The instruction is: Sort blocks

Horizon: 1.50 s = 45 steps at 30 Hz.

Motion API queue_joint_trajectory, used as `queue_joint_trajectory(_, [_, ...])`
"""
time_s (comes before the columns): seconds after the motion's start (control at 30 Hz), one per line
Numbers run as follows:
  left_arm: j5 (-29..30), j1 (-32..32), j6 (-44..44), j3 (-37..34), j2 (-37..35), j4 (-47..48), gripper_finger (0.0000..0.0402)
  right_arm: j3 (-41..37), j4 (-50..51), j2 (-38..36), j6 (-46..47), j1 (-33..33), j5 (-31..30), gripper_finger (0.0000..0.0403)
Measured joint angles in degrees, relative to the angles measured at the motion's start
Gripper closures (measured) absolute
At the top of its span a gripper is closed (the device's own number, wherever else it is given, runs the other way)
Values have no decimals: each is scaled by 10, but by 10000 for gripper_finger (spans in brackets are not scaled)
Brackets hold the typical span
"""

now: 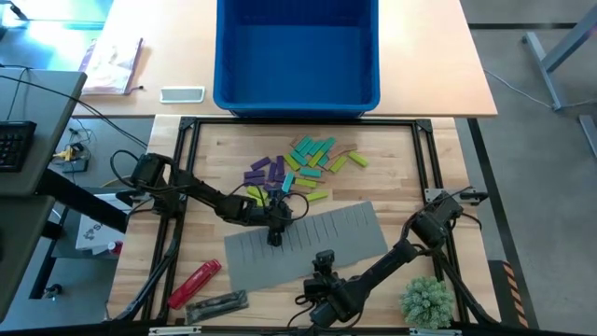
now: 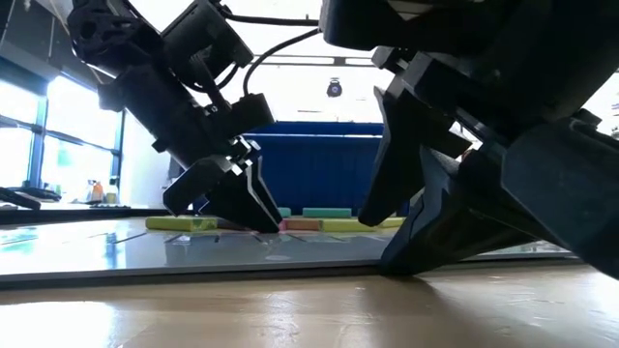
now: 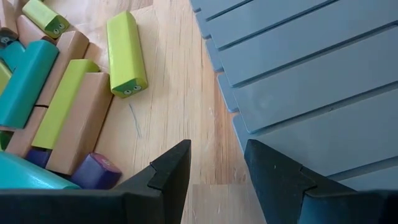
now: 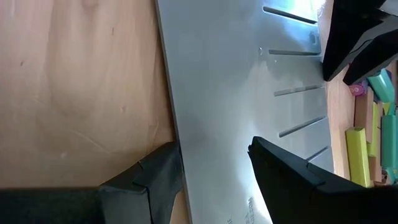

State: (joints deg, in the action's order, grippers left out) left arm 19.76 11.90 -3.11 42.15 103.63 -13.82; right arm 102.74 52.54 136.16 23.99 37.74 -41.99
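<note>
Blocks (image 1: 300, 166): lay heaped on the wooden table (image 1: 215, 149), between the blue bin (image 1: 297, 51) at its far edge and the grey mat (image 1: 308, 245).
Left gripper (image 1: 275, 238): stood at the mat's far edge, fingers parted, nothing between them.
Key relation: the pile lay just beyond and to one side of the left fingers; a purple block was nearest, a lime one farther off, long axis roughly along the gripper's reach. Left arm was plainly nearer.
Right gripper (image 1: 322, 257): hovered over the mat's near part, fingers parted, empty.
Obscured: lower blocks were buried in the heap; the low view hid most behind both grippers.
</note>
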Motion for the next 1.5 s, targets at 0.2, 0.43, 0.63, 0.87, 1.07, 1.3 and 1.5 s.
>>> queue_joint_trajectory(0.2, [-1, 0, 0, 0, 0, 2, 257, 0, 5, 0, -11, 0, -24, 219])
queue_joint_trajectory(0.43, [0, 0, 0, 0, 0, 3, 257, 0, 7, 0, -35, 1, -52, 219])
queue_joint_trajectory(0.63, [7, 0, -1, 0, 0, 4, 257, 24, 14, 1, -62, 3, -97, 219])
queue_joint_trajectory(0.87, [4, -3, -4, 0, 1, 4, 257, 33, 20, 0, -60, 1, -112, 219])
queue_joint_trajectory(1.07, [9, -3, -5, -1, 1, 4, 257, 33, 21, 0, -51, -10, -143, 219])
queue_joint_trajectory(1.3, [-12, -1, -12, 0, 0, 1, 257, 31, 30, 0, -84, -36, -196, 227])
queue_joint_trajectory(1.5, [-12, -2, -20, -1, 1, -7, 257, 31, 25, 0, -93, -44, -164, 265])
